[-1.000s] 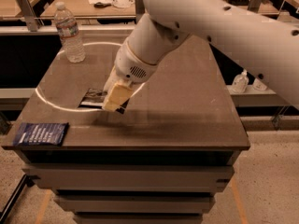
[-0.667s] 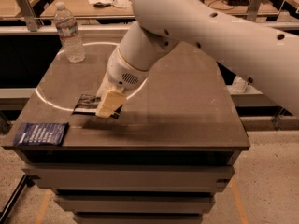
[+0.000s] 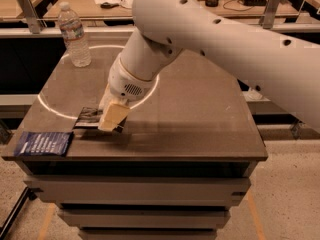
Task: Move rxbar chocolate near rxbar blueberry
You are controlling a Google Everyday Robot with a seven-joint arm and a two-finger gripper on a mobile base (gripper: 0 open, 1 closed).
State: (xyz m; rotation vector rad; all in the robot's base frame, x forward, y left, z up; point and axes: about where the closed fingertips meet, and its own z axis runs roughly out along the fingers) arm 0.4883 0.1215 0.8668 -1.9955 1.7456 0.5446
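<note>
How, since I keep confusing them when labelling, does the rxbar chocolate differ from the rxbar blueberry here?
The rxbar chocolate is black; the rxbar blueberry is dark blue. The rxbar blueberry looks wider than the rxbar chocolate. The gripper sits over the rxbar chocolate's right end, while the rxbar blueberry lies uncovered at the front left corner of the table. Both lie flat, apart from each other.

The dark brown table (image 3: 200, 114) carries a clear water bottle (image 3: 75, 36) standing upright at 11 o'clock. The rxbar blueberry (image 3: 42, 143) lies flat at 8 o'clock by the front-left corner. The rxbar chocolate (image 3: 89, 117) sits at 9 o'clock, near it but apart. The gripper (image 3: 112, 119) clasps its right end.
</note>
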